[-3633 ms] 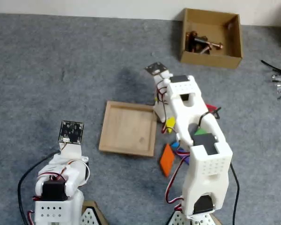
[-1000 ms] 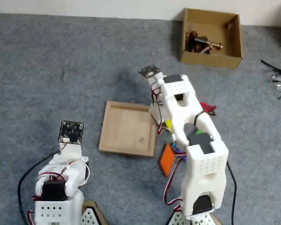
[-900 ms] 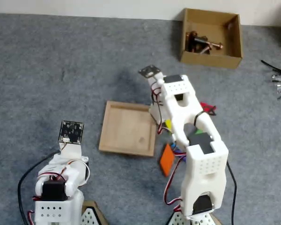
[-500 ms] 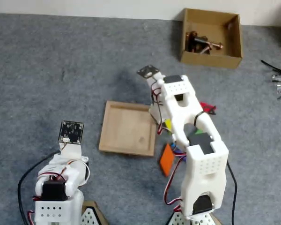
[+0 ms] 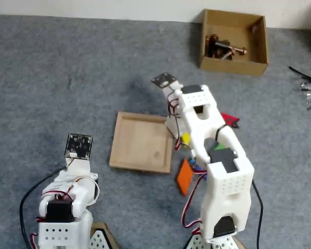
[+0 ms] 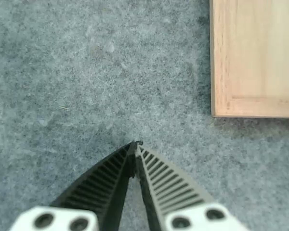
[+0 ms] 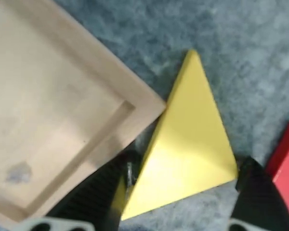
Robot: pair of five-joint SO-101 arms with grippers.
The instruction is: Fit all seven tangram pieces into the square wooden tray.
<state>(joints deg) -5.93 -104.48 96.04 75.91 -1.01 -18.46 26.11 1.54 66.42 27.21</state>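
Note:
The square wooden tray lies bare on the grey carpet. My right gripper is shut on the yellow triangle, one finger against each side, right at the tray's corner rim. From above, the yellow triangle peeks out under the right arm beside the tray's right edge. The orange piece lies near the tray's near right corner, with a blue piece beside it. A red piece and a green piece show past the arm. My left gripper is shut and holds nothing, over carpet short of the tray.
A cardboard box holding metal parts stands at the back right. Cables lie at the far right edge. Open carpet stretches left of and behind the tray. The red piece lies close beside the right gripper.
The right arm has swung slightly left toward the tray's right edge, carrying the yellow triangle. In the last second it has hardly moved. The left arm is still.

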